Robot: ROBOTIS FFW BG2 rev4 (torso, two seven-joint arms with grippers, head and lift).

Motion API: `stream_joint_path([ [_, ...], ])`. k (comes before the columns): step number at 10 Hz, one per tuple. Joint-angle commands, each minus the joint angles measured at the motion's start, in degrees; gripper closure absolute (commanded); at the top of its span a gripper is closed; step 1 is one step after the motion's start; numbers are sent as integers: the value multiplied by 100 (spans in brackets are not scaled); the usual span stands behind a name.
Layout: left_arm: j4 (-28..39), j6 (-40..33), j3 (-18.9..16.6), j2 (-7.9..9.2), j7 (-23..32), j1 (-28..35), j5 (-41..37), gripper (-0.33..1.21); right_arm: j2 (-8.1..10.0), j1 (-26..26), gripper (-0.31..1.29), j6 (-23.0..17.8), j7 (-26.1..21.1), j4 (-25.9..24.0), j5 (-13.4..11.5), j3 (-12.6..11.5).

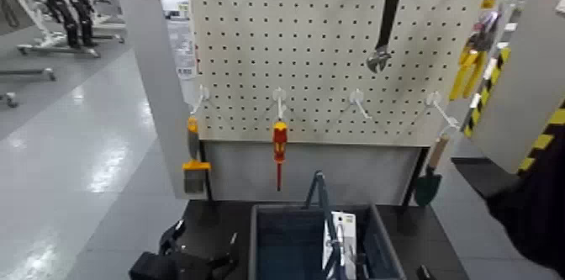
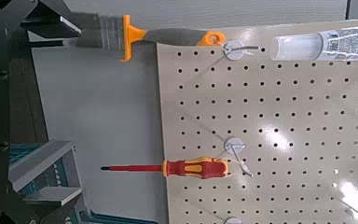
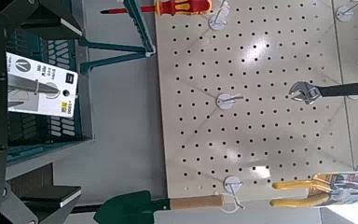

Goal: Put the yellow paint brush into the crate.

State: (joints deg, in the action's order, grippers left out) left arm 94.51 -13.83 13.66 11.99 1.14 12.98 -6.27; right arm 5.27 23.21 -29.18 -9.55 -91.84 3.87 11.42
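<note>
The crate (image 1: pixel 267 241) is cut off by the lower edge of the head view, so its near side does not show. The left gripper (image 1: pixel 181 260) is also cut there, but its fingers can be made out. In the left wrist view, the brush (image 2: pixel 121 37) has its bristle tips hidden behind the gripper's dark frame.

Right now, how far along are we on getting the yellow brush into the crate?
Nothing looks done yet. The yellow paint brush hangs on its hook at the pegboard's left end, beside the red screwdriver. No grasp is in hand: the left gripper sits low by the crate, not near the brush; the right gripper is barely visible in the head view. Left: reach up, grasp, unhook, then lower it into the crate.
</note>
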Motion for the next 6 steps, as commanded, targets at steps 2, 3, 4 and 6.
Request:
stream_joint_path([
  [2,6,12,-21,-13,26,21,3,11,-8,16,13,0,-3,-10,0,-8],
  [3,6,12,-21,-13,26,29,-5,11,-8,16,13,0,-3,-10,0,-8],
  [4,6,21,-30,-22,26,29,-5,11,-17,25,13,0,-3,-10,0,-8],
  [6,6,91,-57,-30,-9,29,-49,11,-17,25,13,0,-3,-1,0,-8],
])
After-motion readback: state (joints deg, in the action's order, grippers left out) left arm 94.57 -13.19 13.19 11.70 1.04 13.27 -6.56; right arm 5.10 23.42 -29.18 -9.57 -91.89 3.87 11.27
